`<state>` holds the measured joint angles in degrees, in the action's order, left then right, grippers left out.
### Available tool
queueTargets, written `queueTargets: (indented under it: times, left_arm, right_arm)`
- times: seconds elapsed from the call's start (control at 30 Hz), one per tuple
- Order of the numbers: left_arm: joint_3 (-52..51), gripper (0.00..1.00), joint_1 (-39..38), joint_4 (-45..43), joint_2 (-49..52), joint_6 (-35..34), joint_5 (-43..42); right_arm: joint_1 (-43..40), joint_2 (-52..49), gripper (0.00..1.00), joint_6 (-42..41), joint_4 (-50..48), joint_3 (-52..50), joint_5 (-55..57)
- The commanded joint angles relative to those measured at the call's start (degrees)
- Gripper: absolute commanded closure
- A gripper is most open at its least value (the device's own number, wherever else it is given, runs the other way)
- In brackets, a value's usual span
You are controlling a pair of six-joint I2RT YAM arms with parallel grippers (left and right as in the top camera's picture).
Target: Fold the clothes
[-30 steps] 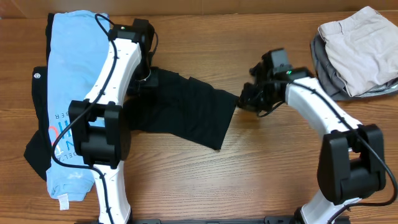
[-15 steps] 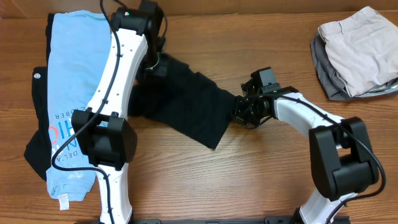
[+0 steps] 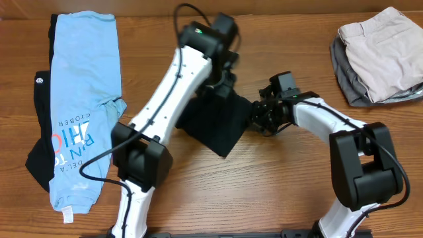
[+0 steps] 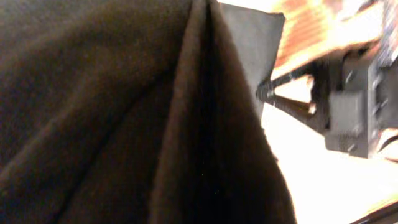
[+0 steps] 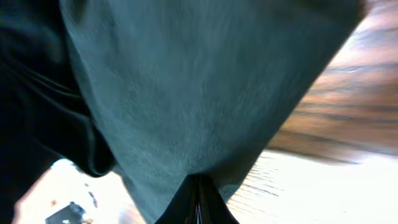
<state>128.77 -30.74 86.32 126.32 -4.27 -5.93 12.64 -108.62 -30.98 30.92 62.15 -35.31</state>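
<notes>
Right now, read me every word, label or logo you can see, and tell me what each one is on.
"CTOBER", cut off: blue tee.
"RIN TO", large letters: same tee.
"DEL A", partial: same tee.
Coloured letters beside these: too blurred to read.
White tag at the tee's hem: too small to read.
Round white logo on the black garment under the tee: no legible letters.
Wrist views: no text.
</notes>
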Motion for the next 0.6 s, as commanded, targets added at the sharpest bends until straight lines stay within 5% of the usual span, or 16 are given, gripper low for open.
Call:
queueTargets:
  times: [0.0, 0.07, 0.1, 0.13, 0.23, 0.37, 0.57]
  left_arm:
    - [-1.14, 0.95, -1.27, -0.39, -0.07, -0.46, 3.93]
    - [-2.49, 0.88, -1.49, -1.29, -0.04, -0.44, 4.02]
    - [-3.43, 0.76, -1.49, -1.95, -0.04, -0.44, 4.02]
    - [-4.28, 0.61, -1.49, -2.51, -0.04, -0.44, 4.02]
    - [-6.97, 0.43, -1.53, -5.03, -0.04, -0.31, 3.02]
    - [-9.38, 0.32, -1.73, -7.76, -0.04, 1.64, -2.49]
    - [-10.25, 0.33, -2.69, -9.68, -0.04, 1.75, -6.14]
  right_arm:
    - [-6.69, 6.1, 0.96, 2.01, 1.73, 3.37, -6.8]
    - [-11.21, 10.58, 0.96, 3.93, 4.66, 6.25, -9.92]
    - [-13.2, 12.52, 0.96, 4.52, 6.16, 7.65, -11.06]
    - [-15.56, 14.78, 0.92, 5.33, 8.22, 9.4, -12.11]
    - [-21.77, 20.46, 0.76, 7.39, 13.97, 14.38, -13.0]
    - [-28.89, 25.92, 0.65, 8.72, 18.6, 18.91, -13.0]
    - [-35.08, 29.62, 0.61, 10.12, 21.79, 19.78, -13.03]
